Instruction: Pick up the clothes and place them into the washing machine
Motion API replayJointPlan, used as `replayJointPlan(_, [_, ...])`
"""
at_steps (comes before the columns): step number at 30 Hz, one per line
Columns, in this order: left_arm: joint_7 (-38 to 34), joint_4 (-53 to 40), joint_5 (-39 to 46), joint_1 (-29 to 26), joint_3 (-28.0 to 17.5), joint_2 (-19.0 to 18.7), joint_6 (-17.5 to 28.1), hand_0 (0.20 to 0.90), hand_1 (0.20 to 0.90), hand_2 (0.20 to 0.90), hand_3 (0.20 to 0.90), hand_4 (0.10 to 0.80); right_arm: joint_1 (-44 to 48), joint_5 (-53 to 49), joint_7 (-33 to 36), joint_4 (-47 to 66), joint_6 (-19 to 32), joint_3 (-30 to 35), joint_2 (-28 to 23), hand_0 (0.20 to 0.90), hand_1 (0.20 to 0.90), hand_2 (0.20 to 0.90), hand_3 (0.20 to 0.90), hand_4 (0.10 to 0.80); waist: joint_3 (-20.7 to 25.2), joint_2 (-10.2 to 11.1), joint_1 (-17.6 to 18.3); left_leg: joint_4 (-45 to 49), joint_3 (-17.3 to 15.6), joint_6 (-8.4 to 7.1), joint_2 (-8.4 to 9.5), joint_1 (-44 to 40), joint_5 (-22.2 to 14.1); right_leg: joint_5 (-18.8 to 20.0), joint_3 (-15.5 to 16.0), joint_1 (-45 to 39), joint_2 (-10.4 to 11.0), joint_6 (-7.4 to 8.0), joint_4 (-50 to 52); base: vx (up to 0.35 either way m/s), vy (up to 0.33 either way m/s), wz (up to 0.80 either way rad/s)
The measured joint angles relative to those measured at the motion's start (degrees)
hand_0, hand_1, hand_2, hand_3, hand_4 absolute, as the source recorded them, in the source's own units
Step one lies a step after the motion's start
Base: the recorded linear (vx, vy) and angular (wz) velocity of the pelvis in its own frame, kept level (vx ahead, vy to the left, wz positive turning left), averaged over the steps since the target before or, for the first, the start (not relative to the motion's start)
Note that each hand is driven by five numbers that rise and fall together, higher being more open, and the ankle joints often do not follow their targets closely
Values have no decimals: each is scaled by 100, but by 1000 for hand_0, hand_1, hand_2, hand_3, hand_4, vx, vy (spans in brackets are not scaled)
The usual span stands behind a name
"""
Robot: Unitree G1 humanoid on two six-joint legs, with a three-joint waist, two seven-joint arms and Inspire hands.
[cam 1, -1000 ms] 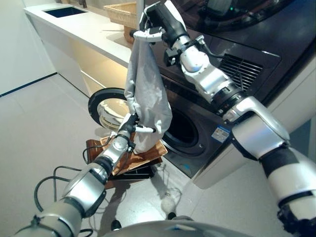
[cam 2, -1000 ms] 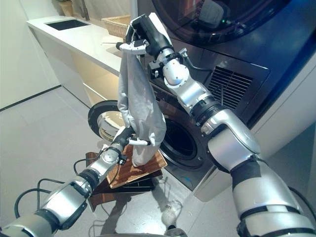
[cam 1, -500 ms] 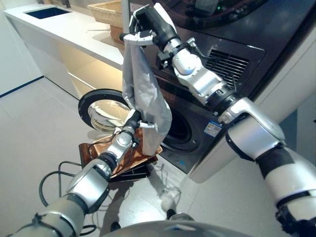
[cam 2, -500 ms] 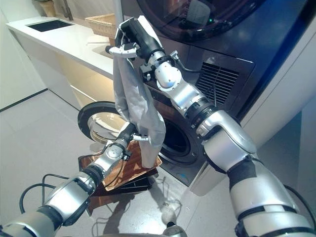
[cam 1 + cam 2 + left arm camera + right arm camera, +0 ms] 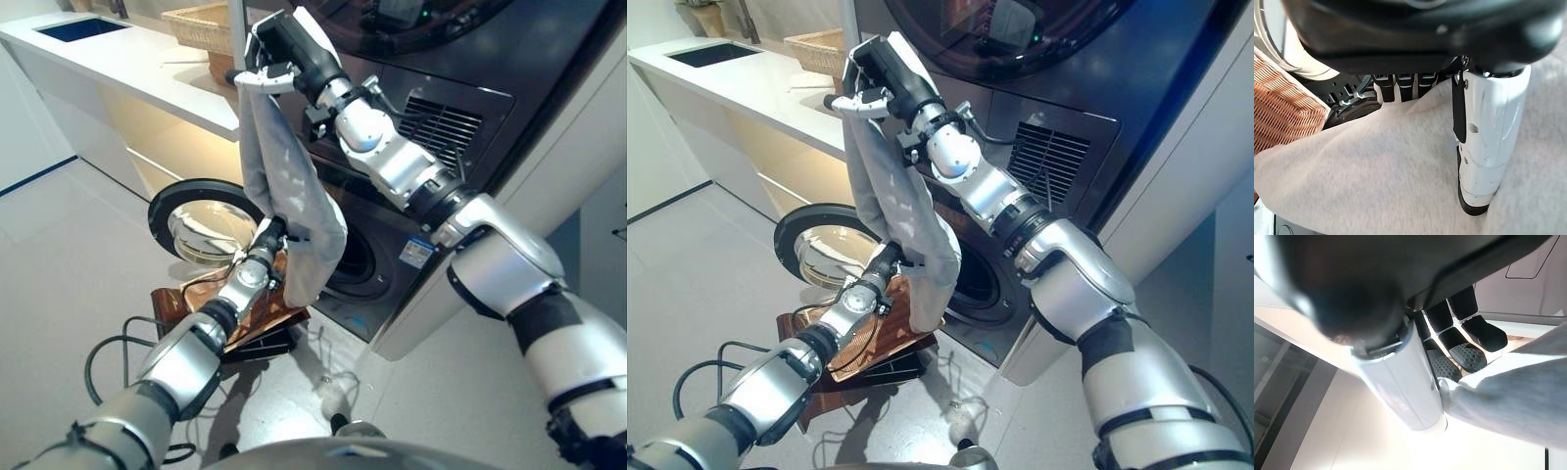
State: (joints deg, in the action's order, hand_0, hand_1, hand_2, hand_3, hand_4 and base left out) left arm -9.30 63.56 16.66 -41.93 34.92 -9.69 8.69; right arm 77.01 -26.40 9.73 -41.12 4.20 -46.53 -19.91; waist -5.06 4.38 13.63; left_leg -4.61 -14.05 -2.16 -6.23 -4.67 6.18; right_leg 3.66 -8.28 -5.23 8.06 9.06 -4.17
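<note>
Only the right robot hand (image 5: 279, 54), not the left robot hand (image 5: 266, 243), pinches the soft grey cloth (image 5: 284, 186); it could snag outside the dark round washing machine opening (image 5: 355, 266).

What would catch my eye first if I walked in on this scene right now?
Probably the grey garment hanging from the right hand, which pinches its top up high by the counter, while the open left hand is against its lower part. Right behind it is the dark washing machine with its round door swung open, and a wicker basket sits on the floor below.
</note>
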Motion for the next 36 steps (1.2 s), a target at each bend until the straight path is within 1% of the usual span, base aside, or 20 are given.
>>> replayJointPlan(20, [19, 0, 258, -5, 0, 73, -4, 900, 900, 900, 900, 800, 0, 2, 0, -2, 0, 0, -1, 200, 200, 200, 200, 300, 0, 0, 0, 0, 1, 0, 1, 0, 0, 0, 2, 0, 1, 0, -1, 0, 0, 0])
replayJointPlan(22, [21, 0, 334, -10, 0, 100, -4, 680, 680, 680, 680, 643, 0, 1, 0, -2, 0, 0, -1, 200, 200, 200, 200, 300, 0, 0, 0, 0, 1, 0, 1, 0, 0, 0, 2, 0, 1, 0, -1, 0, 0, 0])
replayJointPlan(23, [21, 0, 383, -11, -1, 107, -4, 420, 420, 420, 420, 457, 0, 1, 0, -2, 0, 0, -1, 200, 200, 200, 200, 300, 0, 0, 0, 0, 1, 0, 1, 0, 0, 0, 2, 0, 1, 0, -1, 0, 0, 0])
replayJointPlan(24, [21, 0, 398, -12, 0, 109, -5, 200, 200, 200, 200, 300, 0, 1, 0, -2, 0, 0, -1, 200, 200, 200, 200, 300, 0, 0, 0, 0, 1, 0, 0, 0, 0, 0, 2, 0, 0, 0, -1, 0, 0, 0])
replayJointPlan(36, [61, 0, 458, -71, 0, 177, -5, 200, 200, 200, 200, 300, 0, -2, 0, -2, 0, 0, -4, 200, 200, 200, 200, 300, 0, -1, -1, 0, 5, 0, 1, 0, 0, 0, 14, -3, 2, 0, -1, 0, 0, 0])
